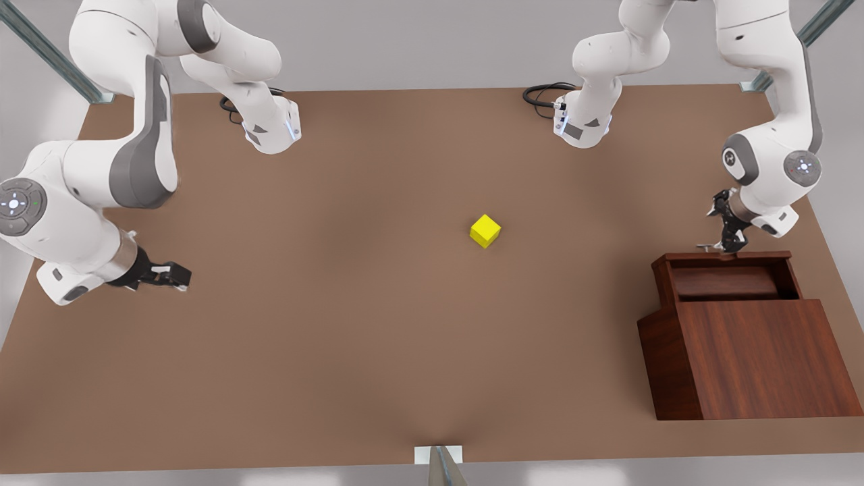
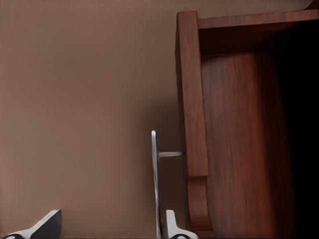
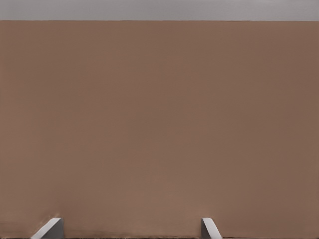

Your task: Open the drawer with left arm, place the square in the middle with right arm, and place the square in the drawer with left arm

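The brown worktop carries everything. At the front view's right, near the near edge, stands the dark wooden cabinet, and its drawer sticks out on the far side, pulled open so that its shallow inside shows. A thin silver handle runs along the drawer's far face.

Two white arms reach in from the far edge. The left arm bends down at the front view's right, and the left gripper hangs right at the handle. In the left wrist view the jaws stand apart, with one finger just beside the handle on the drawer's side and the other finger well off over bare worktop, so the bar lies between them without being pinched.

The right arm waits at the front view's left, its right gripper low over the worktop with jaws apart above bare surface.

The small yellow square sits alone on the worktop, a little right of centre, well apart from both grippers and from the cabinet, between the two arms.
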Motion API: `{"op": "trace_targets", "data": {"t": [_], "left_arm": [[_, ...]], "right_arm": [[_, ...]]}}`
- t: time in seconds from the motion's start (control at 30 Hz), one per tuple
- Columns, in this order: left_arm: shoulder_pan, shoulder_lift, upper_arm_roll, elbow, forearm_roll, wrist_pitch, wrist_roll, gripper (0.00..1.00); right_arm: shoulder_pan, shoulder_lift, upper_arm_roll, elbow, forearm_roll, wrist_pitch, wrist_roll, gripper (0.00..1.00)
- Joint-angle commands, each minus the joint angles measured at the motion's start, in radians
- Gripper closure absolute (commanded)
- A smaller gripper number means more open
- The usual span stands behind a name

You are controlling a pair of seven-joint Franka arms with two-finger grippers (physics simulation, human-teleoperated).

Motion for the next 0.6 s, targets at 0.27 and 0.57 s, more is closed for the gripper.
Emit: {"op": "trace_targets", "data": {"t": [0.27, 0.57], "left_arm": [[-0.023, 0.062, -0.838, 0.593, -0.007, -0.642, 0.634, 0.00], [-0.500, 0.464, -0.705, 0.690, 0.042, -0.341, 1.017, 0.00]], "right_arm": [[0.028, -0.041, 0.008, -0.088, 0.009, 0.052, -0.065, 0.00], [0.028, -0.041, 0.006, -0.086, 0.009, 0.045, 0.006, 0.00]]}}
